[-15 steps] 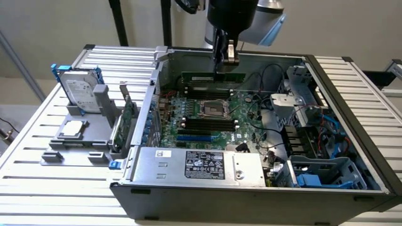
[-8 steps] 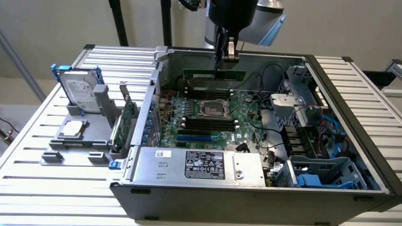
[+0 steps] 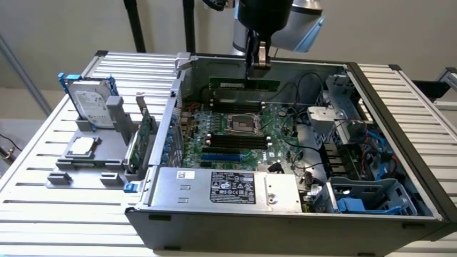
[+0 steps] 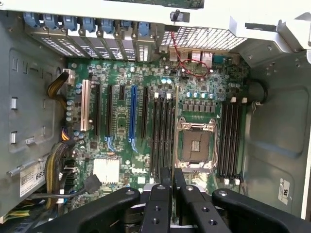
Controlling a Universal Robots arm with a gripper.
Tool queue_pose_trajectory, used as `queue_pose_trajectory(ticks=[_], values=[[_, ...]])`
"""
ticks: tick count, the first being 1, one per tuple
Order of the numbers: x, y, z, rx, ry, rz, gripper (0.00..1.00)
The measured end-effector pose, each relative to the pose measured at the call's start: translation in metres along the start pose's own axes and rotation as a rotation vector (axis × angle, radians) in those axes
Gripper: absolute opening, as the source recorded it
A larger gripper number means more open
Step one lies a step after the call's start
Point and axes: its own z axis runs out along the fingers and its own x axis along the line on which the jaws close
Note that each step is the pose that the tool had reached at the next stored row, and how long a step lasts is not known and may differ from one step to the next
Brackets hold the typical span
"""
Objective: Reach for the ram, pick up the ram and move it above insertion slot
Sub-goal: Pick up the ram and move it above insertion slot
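My jaws (image 3: 258, 60) are closed on the ram (image 3: 244, 83), pinching its top edge near the middle, and I hold the thin green stick level and clear of the board, hanging inside the open computer case (image 3: 400, 101) near its far wall. In the wrist view the ram (image 4: 174, 160) runs edge-on straight out from between my fingers (image 4: 160, 191), lying over the bank of black memory slots (image 4: 163, 133) beside the CPU socket (image 4: 198, 144), with the motherboard (image 4: 121, 160) spread below. At the exterior view's left, well apart from me, the silver hard drive (image 3: 93, 103) stands upright in a gray holder (image 3: 89, 160) on the slatted table (image 3: 43, 203), and a green expansion card (image 3: 146, 131) stands on edge just beside the case.
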Motion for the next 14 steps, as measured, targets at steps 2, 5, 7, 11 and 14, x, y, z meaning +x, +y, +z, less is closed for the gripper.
queue_pose_trajectory(ticks=[2, 5, 7, 11, 14], values=[[-0.0009, 0.0000, 0.0001, 0.0007, 0.0009, 0.010, 0.14], [-0.0012, 0.0000, 0.0001, 0.0011, 0.0020, 0.017, 0.14], [-0.0013, 0.0000, 0.0001, 0.0012, 0.0020, 0.018, 0.14], [-0.0013, 0.0000, 0.0001, 0.0012, 0.0020, 0.018, 0.14], [-0.0013, 0.0000, 0.0001, 0.0012, 0.0020, 0.018, 0.14]])
